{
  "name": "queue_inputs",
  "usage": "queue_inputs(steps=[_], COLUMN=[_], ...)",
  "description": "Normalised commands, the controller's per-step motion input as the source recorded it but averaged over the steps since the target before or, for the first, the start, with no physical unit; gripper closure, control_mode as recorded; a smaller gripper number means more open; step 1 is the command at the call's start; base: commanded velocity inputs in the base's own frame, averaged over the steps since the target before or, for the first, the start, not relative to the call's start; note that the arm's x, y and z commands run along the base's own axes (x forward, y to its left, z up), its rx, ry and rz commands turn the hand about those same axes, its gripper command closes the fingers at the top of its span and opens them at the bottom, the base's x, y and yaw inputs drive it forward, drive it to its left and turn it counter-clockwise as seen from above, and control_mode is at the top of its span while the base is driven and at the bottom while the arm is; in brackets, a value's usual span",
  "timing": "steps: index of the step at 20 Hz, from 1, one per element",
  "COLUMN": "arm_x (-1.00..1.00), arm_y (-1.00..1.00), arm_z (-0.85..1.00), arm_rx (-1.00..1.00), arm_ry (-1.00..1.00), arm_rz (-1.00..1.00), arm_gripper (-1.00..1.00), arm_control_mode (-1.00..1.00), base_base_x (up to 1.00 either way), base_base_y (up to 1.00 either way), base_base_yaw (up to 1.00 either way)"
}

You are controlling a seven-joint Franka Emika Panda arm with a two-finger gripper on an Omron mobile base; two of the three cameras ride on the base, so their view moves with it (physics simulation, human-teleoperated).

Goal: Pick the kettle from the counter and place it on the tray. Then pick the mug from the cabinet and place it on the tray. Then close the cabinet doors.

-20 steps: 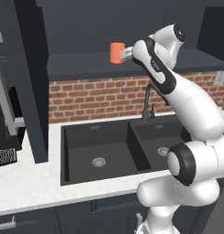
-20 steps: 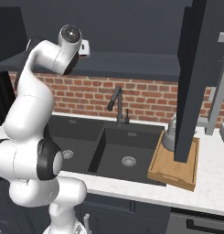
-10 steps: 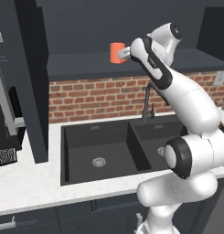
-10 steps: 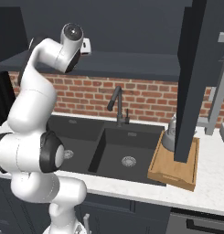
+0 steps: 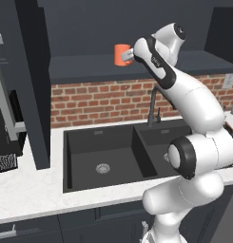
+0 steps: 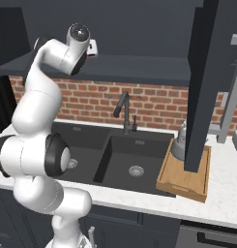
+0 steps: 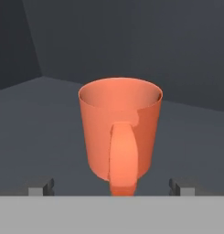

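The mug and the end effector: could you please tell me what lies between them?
Nothing: in the hand view the mug stands upright between the open end effector fingertips, handle facing the camera.

Orange mug [image 7: 120, 130], red-brick wall [image 5: 99, 102]

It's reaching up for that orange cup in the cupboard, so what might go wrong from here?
The mug stands with its handle toward the open pincer; the fingers could bump the handle and twist or tip it.

A loose grip might drop it into the sink below.

The open cabinet door hangs in front of the tray, so the carry could clip it.
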Motion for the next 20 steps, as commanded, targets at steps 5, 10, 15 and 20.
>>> queue_inputs(steps=[5,10,15,20], arm_x=[0.17,0.10,0.07,0.07], arm_y=[0.00,0.00,0.00,0.00], arm_z=[-0.01,0.00,-0.02,-0.04], arm_rx=[-0.01,-0.01,-0.01,0.00], arm_ry=[0.00,0.00,0.00,0.00], arm_rz=[0.02,0.02,0.01,0.01], arm_gripper=[-1.00,-1.00,-1.00,-1.00], arm_control_mode=[-1.00,-1.00,-1.00,-1.00], base_base_x=[0.00,0.00,0.00,0.00], base_base_y=[0.00,0.00,0.00,0.00], base_base_yaw=[0.00,0.00,0.00,0.00])
